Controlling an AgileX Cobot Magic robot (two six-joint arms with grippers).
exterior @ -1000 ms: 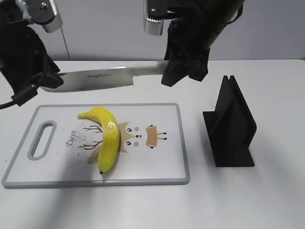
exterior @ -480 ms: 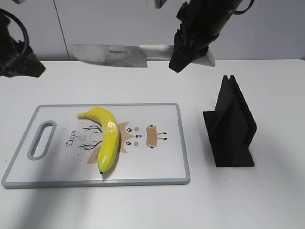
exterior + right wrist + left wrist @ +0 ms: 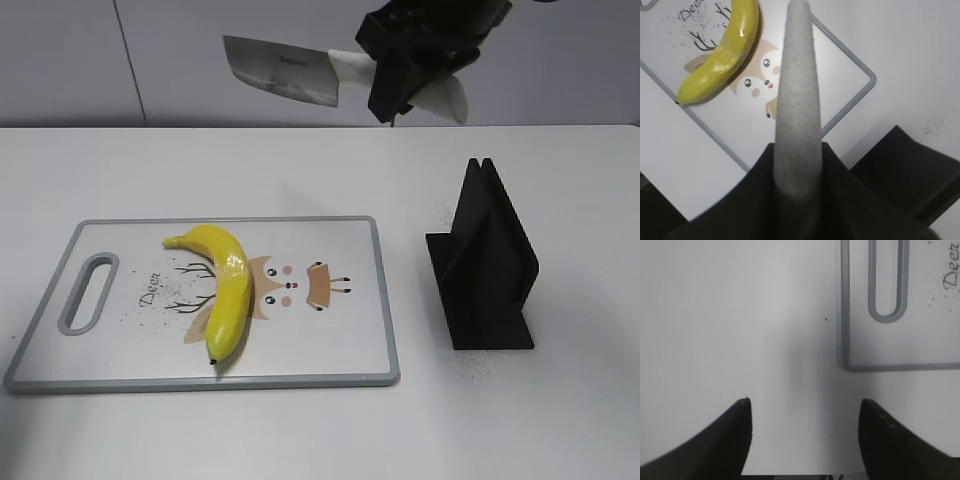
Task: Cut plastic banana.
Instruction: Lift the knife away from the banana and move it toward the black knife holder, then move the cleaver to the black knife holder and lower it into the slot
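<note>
The yellow plastic banana [image 3: 226, 285] lies whole on the white cutting board [image 3: 330, 350], over the deer print; it also shows in the right wrist view [image 3: 725, 55]. My right gripper [image 3: 400, 75] is shut on the white handle of a knife [image 3: 285, 70] and holds it high above the table's far side, blade pointing left. In the right wrist view the knife handle [image 3: 797, 100] runs up between the jaws [image 3: 797, 170]. My left gripper [image 3: 805, 410] is open and empty above bare table beside the board's handle corner [image 3: 845, 365]. It is out of the exterior view.
A black knife stand [image 3: 485, 265] sits right of the board, also in the right wrist view [image 3: 910, 165]. The board has a grey rim and a slot handle [image 3: 85, 292] at its left end. White table surrounds the board.
The right gripper has lifted the knife up and to the right, away from the board. The left arm has pulled out of the exterior view to the left. The banana has not moved.
</note>
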